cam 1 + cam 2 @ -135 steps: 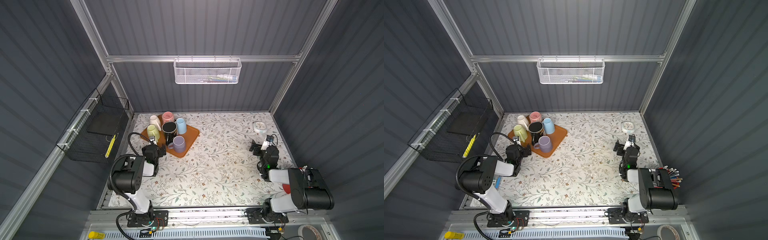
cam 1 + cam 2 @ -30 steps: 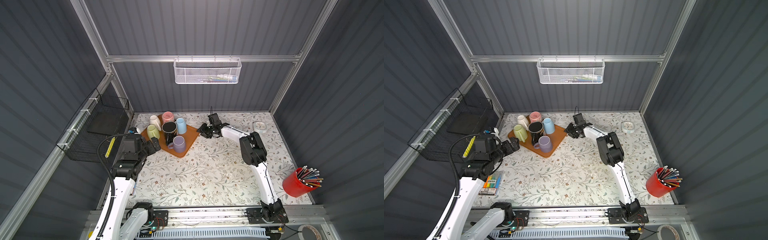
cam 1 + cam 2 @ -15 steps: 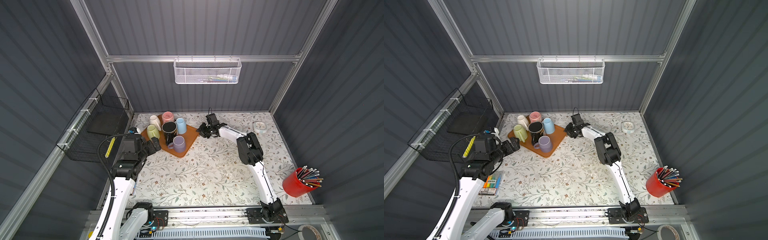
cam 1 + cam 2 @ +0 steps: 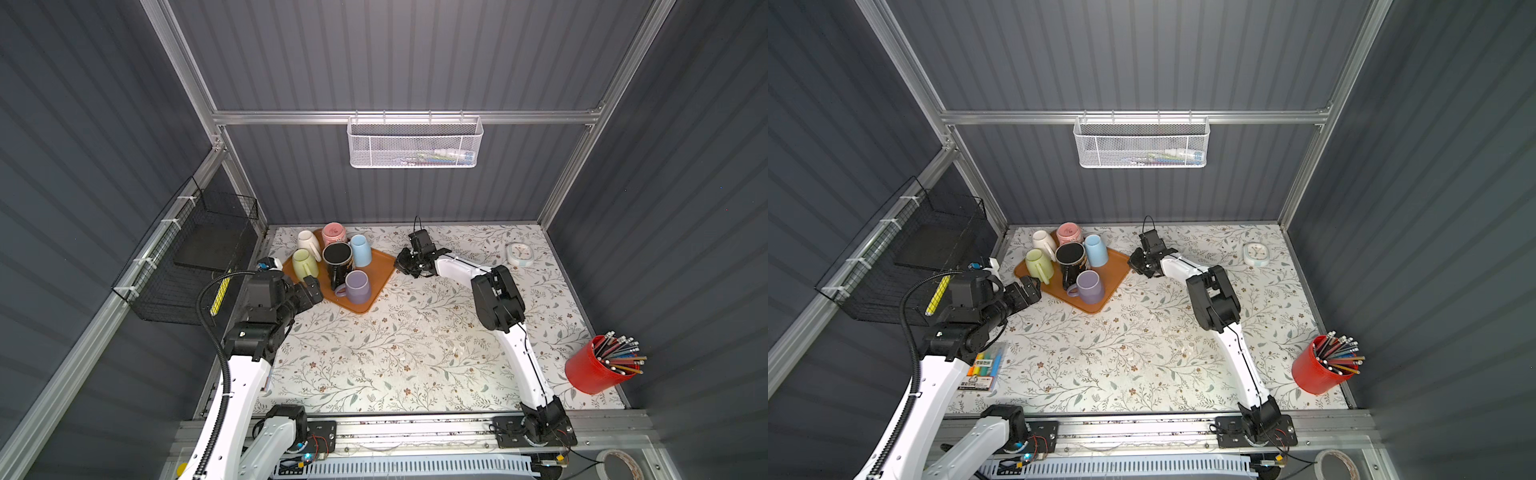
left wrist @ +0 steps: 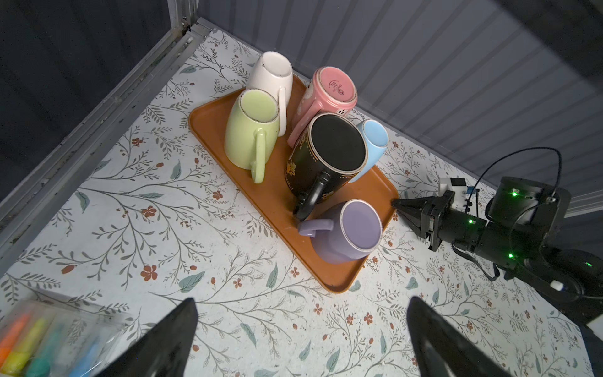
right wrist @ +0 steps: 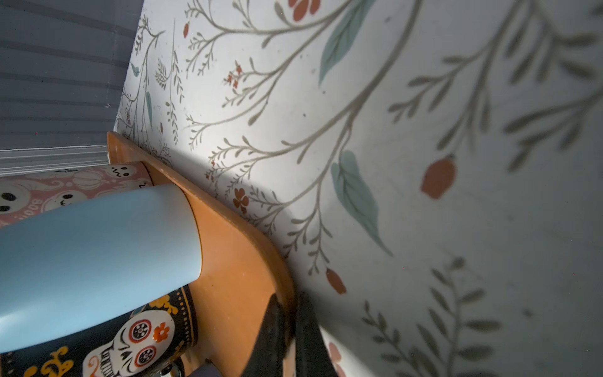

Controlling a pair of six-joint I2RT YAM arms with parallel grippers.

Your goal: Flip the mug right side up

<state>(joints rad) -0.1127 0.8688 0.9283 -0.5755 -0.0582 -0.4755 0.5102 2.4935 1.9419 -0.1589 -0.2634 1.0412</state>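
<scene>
Several mugs stand bottom-up on an orange tray (image 4: 376,272) (image 5: 270,196) at the back left: lilac mug (image 4: 358,286) (image 5: 355,235), black mug (image 4: 338,257) (image 5: 329,156), green mug (image 4: 304,264), white mug (image 4: 308,243), pink mug (image 4: 333,233) and light blue mug (image 4: 360,249) (image 6: 98,254). My right gripper (image 4: 399,264) (image 6: 290,313) is shut on the tray's right rim, one finger inside and one outside. My left gripper (image 4: 309,286) (image 5: 301,302) hovers open at the tray's front-left edge, holding nothing.
A red pencil cup (image 4: 590,370) stands at the front right and a small white clock (image 4: 519,254) at the back right. A marker pack (image 4: 982,370) lies under my left arm. A black wire basket (image 4: 195,257) hangs on the left wall, a white mesh basket (image 4: 415,143) on the back wall.
Both arms have come up from rest at the front. My right gripper slid left to the tray and in the last second closed on its rim. The left gripper has moved up, open.
</scene>
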